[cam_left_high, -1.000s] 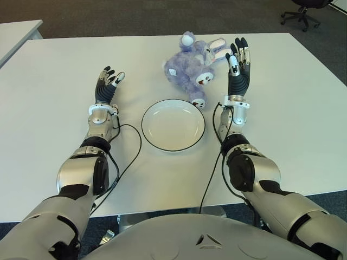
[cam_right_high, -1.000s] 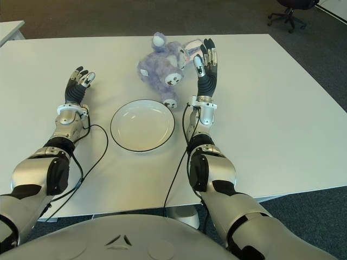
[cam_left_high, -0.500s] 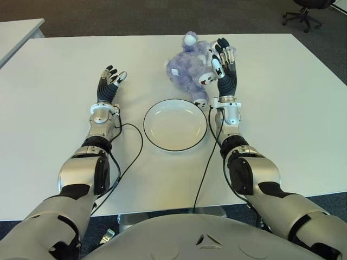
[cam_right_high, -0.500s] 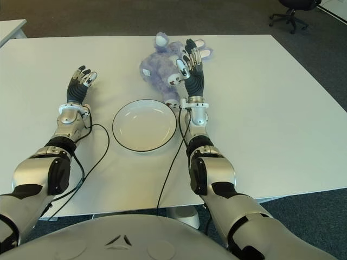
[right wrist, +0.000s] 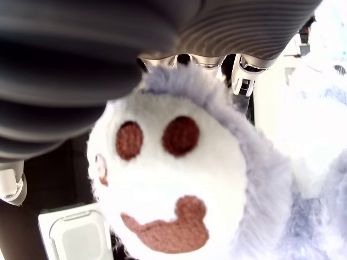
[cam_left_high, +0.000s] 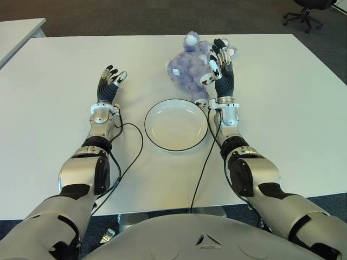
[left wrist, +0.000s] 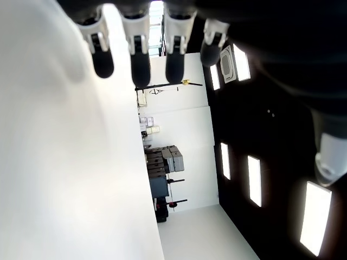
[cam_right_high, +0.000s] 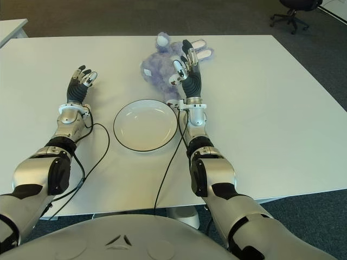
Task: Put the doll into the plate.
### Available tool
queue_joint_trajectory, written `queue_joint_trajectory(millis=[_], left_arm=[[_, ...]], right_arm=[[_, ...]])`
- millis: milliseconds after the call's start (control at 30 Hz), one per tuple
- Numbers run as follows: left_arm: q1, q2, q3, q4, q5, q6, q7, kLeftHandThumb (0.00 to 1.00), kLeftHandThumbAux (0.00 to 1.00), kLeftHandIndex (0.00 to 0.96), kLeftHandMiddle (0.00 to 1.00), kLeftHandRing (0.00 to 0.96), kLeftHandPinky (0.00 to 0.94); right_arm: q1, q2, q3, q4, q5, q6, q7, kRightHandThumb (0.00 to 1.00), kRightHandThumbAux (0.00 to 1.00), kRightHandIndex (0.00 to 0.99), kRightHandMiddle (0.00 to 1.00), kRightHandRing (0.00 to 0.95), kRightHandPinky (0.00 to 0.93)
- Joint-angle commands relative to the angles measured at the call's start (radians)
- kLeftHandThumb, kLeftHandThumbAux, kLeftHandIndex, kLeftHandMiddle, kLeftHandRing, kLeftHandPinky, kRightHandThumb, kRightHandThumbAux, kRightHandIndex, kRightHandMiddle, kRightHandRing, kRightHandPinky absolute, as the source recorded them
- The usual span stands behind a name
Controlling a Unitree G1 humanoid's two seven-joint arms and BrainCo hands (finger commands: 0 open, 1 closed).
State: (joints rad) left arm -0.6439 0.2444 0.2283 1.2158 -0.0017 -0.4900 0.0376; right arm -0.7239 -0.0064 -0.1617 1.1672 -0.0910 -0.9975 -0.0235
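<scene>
You had the right hand [cam_left_high: 219,60] raised with fingers spread directly in front of the doll [cam_left_high: 187,69] at the upper centre of the frame, its palm close against the sole of the doll's foot in the wrist view. Below it, the plate [cam_left_high: 176,124] lay bare at the centre, just beside the doll's lower end. A black cable [cam_left_high: 203,157] ran along the plate's right rim. The left hand [cam_left_high: 108,82], fingers relaxed, stood well apart at the left, with bare table [cam_left_high: 282,97] open on the right

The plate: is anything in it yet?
Empty. The plate shows only bare white; the doll lies on the table beyond it.
</scene>
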Motion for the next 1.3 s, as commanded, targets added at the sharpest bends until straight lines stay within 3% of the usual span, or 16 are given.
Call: queue_joint_trajectory(millis=[33,1000,1300], left_arm=[[0.098,-0.033,0.002,0.061,-0.009,0.056,0.002,0.0,0.472,0.003,0.147,0.151,0.142],[0.093,-0.032,0.0,0.065,-0.006,0.064,0.008,0.0,0.451,0.022,0.15,0.148,0.109],[0.091,-0.032,0.0,0.063,-0.007,0.064,0.003,0.0,0.462,0.009,0.14,0.132,0.087]], right_arm=[[0.242,-0.012,0.038,0.103,-0.043,-0.01,-0.015,0.226,0.381,0.0,0.0,0.0,0.008],[0.267,-0.002,0.083,0.105,-0.044,-0.011,-0.044,0.228,0.372,0.0,0.0,0.0,0.012],[0.281,0.005,0.109,0.111,-0.061,0.007,-0.09,0.247,0.435,0.0,0.0,0.0,0.008]])
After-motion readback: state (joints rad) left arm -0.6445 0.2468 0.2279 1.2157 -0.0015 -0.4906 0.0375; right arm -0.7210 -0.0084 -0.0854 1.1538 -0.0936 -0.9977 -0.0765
